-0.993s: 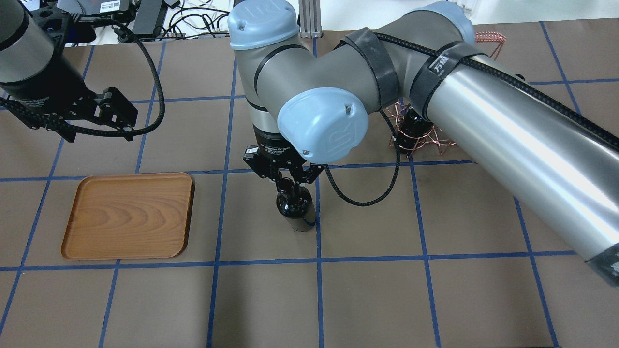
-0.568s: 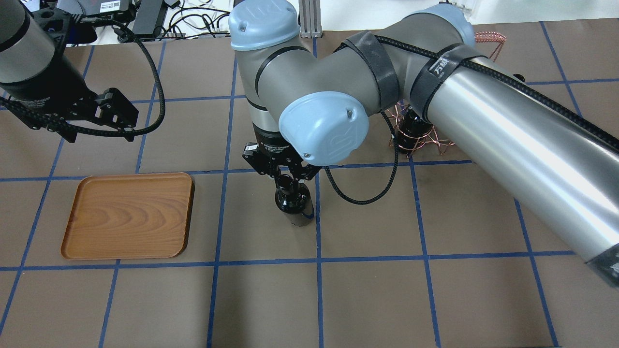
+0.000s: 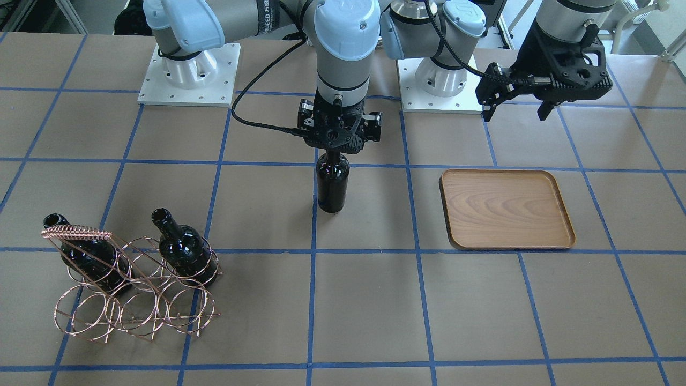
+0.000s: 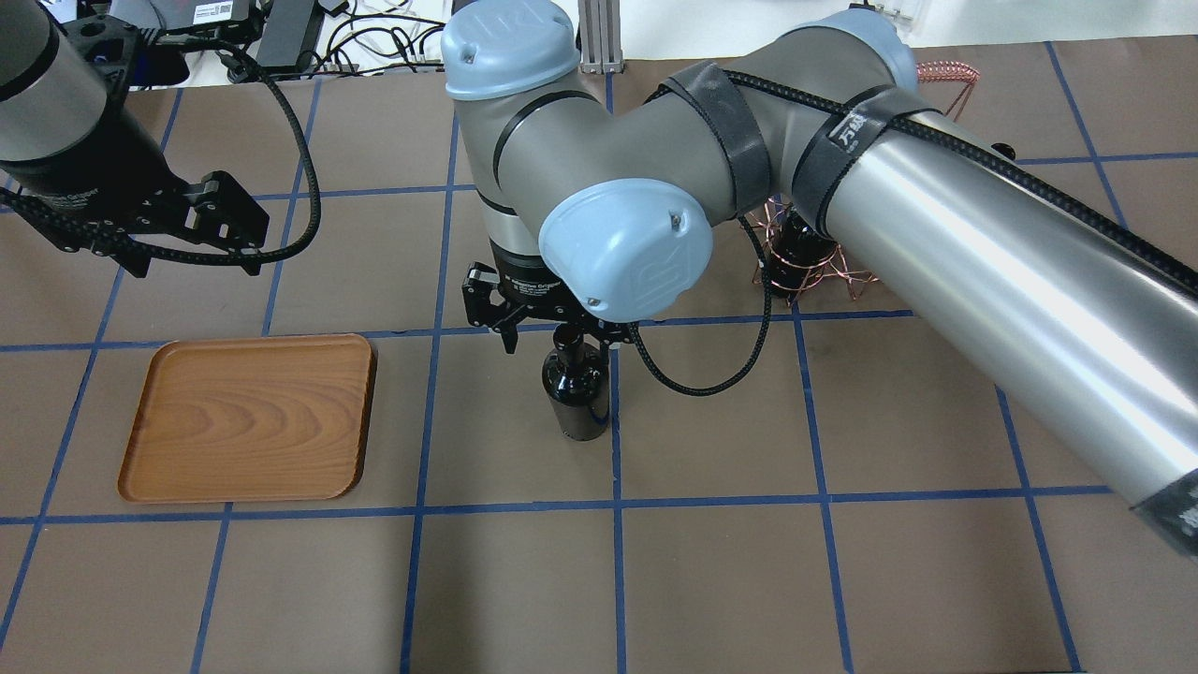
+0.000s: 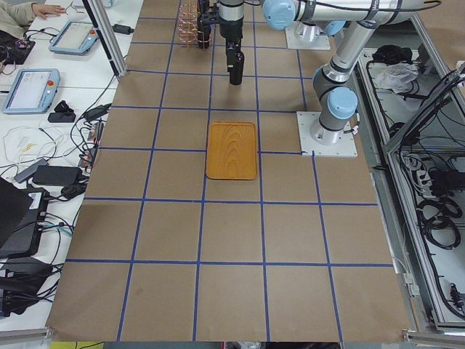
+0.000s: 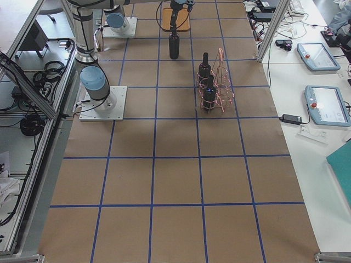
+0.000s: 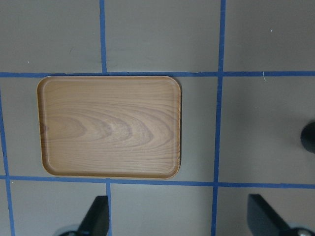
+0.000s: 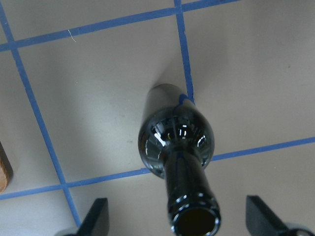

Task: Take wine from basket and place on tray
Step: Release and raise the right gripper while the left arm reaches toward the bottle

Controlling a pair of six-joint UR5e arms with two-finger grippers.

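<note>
Standing upright on the desk, the wine (image 4: 577, 393) sits mid-desk, well apart from the tray (image 4: 248, 417) on its left in the overhead view and from the basket (image 3: 134, 300) on the far right. You'll note the right hand (image 3: 338, 146) poised over the neck with its fingers (image 8: 96, 216) spread wide on either side, gripping nothing. My read: this is a staging spot, since the tray lies on the left arm's side. The left hand (image 3: 513, 110) hangs on the far side of the tray, also spread wide and empty. Two more bottles (image 3: 185, 249) sit in the basket. In the way: the right hand crowds the neck, so the left cannot take it until that clears, and the right arm's black cable (image 4: 697, 384) loops just beside the bottle.
</note>
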